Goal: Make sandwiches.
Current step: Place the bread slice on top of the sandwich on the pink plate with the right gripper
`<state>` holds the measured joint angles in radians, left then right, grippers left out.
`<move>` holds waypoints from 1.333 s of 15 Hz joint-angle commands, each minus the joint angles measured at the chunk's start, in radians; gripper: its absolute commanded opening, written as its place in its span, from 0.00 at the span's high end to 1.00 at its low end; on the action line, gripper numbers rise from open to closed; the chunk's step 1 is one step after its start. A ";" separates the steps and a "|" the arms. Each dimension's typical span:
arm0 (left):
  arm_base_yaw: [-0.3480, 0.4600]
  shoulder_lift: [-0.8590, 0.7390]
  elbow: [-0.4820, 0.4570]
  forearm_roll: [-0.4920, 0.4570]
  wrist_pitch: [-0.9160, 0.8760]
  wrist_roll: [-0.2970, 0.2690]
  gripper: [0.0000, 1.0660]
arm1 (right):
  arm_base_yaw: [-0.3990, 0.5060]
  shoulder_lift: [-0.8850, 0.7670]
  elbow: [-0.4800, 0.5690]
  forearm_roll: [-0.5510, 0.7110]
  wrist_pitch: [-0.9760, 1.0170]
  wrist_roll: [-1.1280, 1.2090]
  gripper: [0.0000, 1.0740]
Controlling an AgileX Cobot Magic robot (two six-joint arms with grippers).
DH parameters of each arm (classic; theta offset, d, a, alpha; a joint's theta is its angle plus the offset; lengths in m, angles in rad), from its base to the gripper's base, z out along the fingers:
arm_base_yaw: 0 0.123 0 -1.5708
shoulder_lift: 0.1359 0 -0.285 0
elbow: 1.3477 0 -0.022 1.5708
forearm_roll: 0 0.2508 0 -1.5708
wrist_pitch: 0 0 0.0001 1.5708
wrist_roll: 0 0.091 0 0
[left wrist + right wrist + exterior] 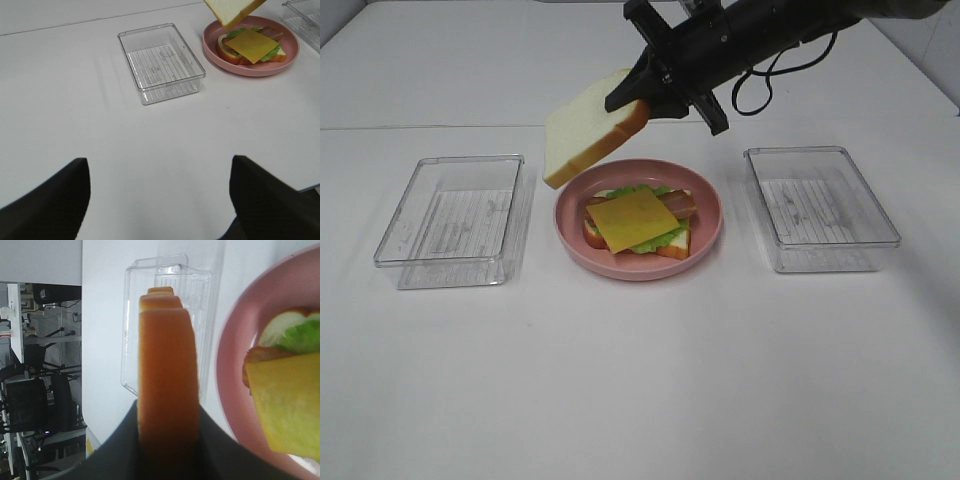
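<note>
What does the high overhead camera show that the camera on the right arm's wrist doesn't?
Only the high view shows the second clear container on the right, the whole pink plate, and the right pincer with its arm from outside, holding the bread slice tilted above the plate. Only the right wrist view shows the slice's orange crust edge-on, clamped between the dark fingers, plus room clutter beyond the table. Both show the bread slice, the yellow cheese on lettuce, and the left clear container.

lab, white table [640,400], tripods [40,390]
</note>
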<state>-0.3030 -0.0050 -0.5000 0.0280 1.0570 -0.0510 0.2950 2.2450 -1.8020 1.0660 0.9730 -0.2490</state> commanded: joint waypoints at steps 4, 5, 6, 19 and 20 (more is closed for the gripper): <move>0.001 -0.020 0.001 -0.004 -0.011 0.001 0.30 | -0.002 -0.035 0.255 0.303 -0.118 -0.239 1.00; 0.001 -0.020 0.001 -0.004 -0.011 0.001 0.30 | -0.002 -0.035 0.268 0.314 -0.136 -0.248 1.00; 0.001 -0.020 0.001 -0.004 -0.011 0.001 0.30 | -0.011 -0.035 0.273 0.309 -0.138 -0.248 1.00; 0.001 -0.020 0.001 -0.004 -0.011 0.001 0.30 | -0.044 -0.035 0.274 -0.010 -0.186 0.025 0.95; 0.001 -0.020 0.001 -0.004 -0.011 0.001 0.30 | -0.044 -0.035 0.274 -0.030 -0.185 0.029 0.91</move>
<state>-0.3030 -0.0050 -0.5000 0.0280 1.0570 -0.0510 0.2490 2.2220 -1.5310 1.0610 0.7870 -0.2240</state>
